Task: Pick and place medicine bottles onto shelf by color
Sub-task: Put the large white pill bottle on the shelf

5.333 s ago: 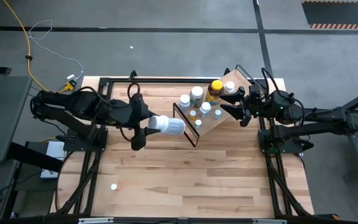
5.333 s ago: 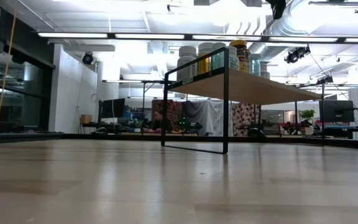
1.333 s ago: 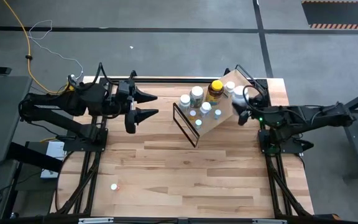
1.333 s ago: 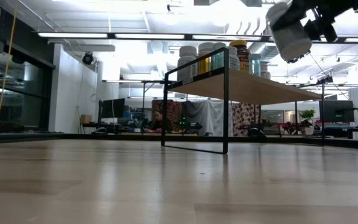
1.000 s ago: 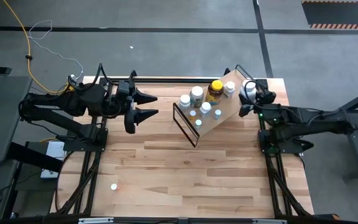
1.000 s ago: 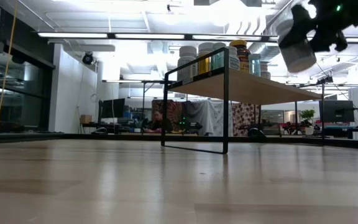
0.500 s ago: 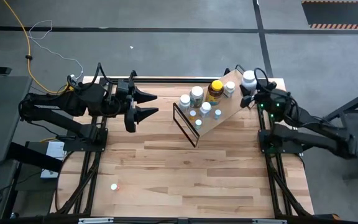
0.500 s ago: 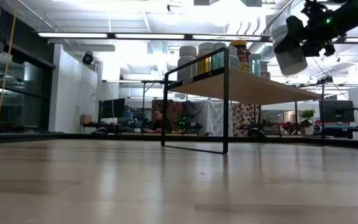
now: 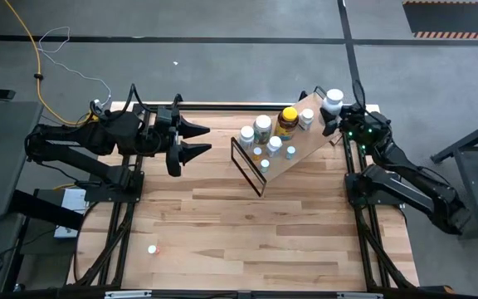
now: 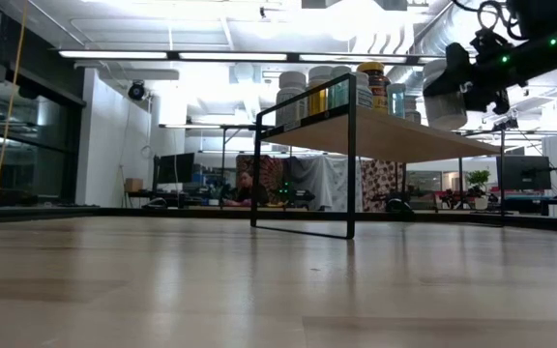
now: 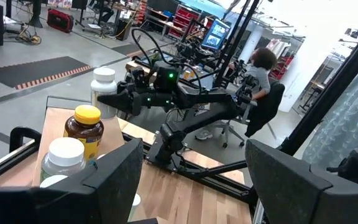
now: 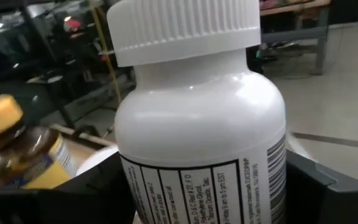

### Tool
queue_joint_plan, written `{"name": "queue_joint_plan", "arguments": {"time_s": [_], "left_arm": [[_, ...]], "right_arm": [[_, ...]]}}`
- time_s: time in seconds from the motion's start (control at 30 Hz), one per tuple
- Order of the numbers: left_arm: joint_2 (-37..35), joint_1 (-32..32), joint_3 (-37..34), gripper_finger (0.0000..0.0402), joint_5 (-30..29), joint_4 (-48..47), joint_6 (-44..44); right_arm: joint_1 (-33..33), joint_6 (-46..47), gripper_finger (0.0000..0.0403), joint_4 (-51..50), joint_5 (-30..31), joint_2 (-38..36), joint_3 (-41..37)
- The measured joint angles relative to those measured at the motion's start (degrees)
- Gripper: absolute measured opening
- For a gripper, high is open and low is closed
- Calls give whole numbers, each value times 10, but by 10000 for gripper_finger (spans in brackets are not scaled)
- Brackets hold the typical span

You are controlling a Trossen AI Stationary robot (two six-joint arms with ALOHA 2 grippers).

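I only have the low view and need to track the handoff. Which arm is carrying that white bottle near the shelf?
Observer: The right end effector holds the white bottle, at the shelf's far right corner.
Operator: Is it upright?
Observer: Yes, cap up, gripped round its body.
Operator: And the other arm?
Observer: The left end effector is open and empty, left of the shelf.
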Motion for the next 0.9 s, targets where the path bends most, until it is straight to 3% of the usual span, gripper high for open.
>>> {"name": "queue_joint_plan", "arguments": {"time_s": [0.17,0.47,0.73,0.9], "left_arm": [[0,0,0,273,0,0,0],[0,0,0,273,0,0,0],[0,0,0,273,0,0,0],[0,0,0,273,0,0,0]], "right_arm": [[-2,0,270,1,-9,2,-16],[-2,11,270,104,6,3,-81],[-2,-40,272,101,4,3,-84],[-2,-15,273,105,6,3,-84]]}}
